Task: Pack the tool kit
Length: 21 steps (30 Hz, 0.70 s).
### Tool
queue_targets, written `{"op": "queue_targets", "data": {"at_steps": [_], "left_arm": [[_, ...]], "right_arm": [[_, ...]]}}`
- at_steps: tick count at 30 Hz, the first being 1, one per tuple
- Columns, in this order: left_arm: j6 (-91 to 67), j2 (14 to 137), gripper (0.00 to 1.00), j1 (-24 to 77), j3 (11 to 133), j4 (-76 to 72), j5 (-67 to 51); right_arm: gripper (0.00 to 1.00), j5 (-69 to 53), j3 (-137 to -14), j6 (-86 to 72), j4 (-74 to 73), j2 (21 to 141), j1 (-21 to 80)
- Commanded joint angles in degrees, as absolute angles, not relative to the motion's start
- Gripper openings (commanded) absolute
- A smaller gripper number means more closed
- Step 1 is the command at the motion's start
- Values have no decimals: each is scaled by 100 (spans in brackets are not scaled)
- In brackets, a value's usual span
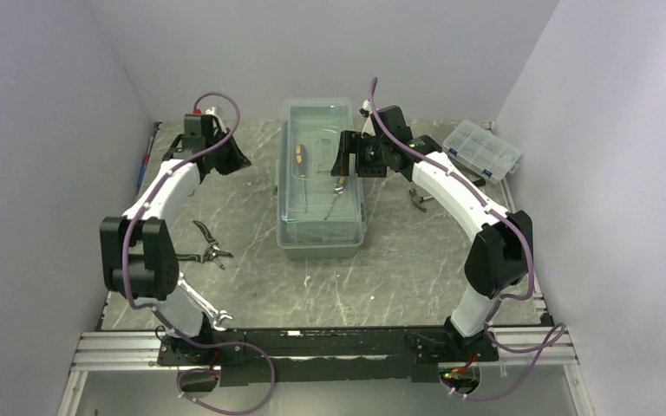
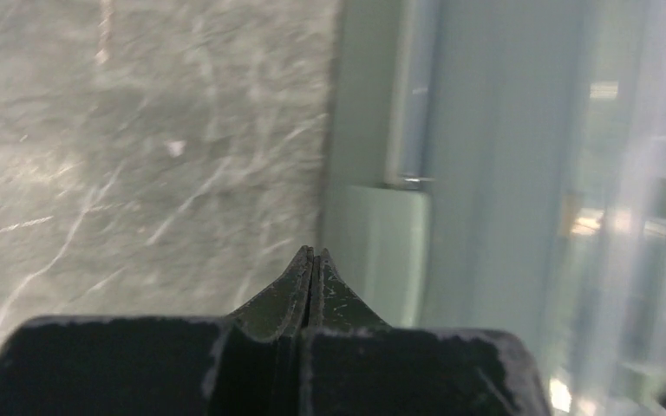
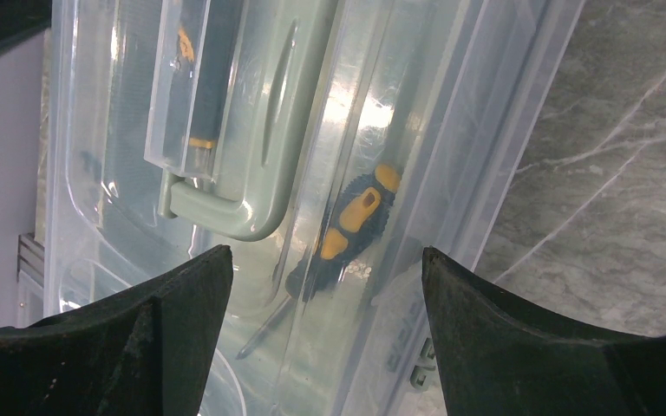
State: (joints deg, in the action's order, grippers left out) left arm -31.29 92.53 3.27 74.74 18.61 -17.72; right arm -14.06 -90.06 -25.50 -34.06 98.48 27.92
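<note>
Status: partly packed. Toolbox sits mid-table with its clear lid down. Through the lid we see two screwdrivers inside; the right wrist view shows one of them, a yellow-black screwdriver. We can't tell whether the lid is latched

Still out on the table:
- pliers at 8 o'clock from the box
- a wrench at 7 o'clock, partly under the left arm
- a hammer at 3 o'clock, beside the right forearm
- a red-blue screwdriver along the 9 o'clock table edge

We judge most of the job is left, and the lid has to come open before any of those go in. The small organizer at 2 o'clock isn't part of the kit

Poses:
- Left arm is folded, elbow at 8 o'clock, forearm running up to the 10 o'clock side of the box.
- Left gripper is pinched fully together on nothing. Its tips point at the box's left wall near a green tab, possibly a latch. The view is blurred, so we can't tell if it touches.
- Right arm arcs from its base at 5 o'clock over to the box.
- Right gripper is spread wide and empty. It hangs above the lid next to the handle, not touching as far as we see
</note>
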Motion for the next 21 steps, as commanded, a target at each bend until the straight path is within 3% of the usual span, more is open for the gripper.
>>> {"op": "queue_targets", "data": {"at_steps": [1,6,10,15,21], "left_arm": [[-2709,9765,0,569,8025,2872,-623],[-2664,10507,0,1046,8695,3223,-604],[-2942,10919,0,1324,8859,3025,-1236],[-3544,11205,0,1292,8380,2080,-2733],[-3597,10875,0,1047,7899,1847,-2639]], "right_arm": [[81,-1617,-9185,-2531,-3287,9763,2848],[81,-1648,-9180,-2539,-3279,9803,2848],[81,-1734,-9154,-2574,-3224,9835,2845],[81,-1754,-9191,-2568,-3263,9850,2847],[81,-1585,-9125,-2501,-3343,9722,2838]]}}
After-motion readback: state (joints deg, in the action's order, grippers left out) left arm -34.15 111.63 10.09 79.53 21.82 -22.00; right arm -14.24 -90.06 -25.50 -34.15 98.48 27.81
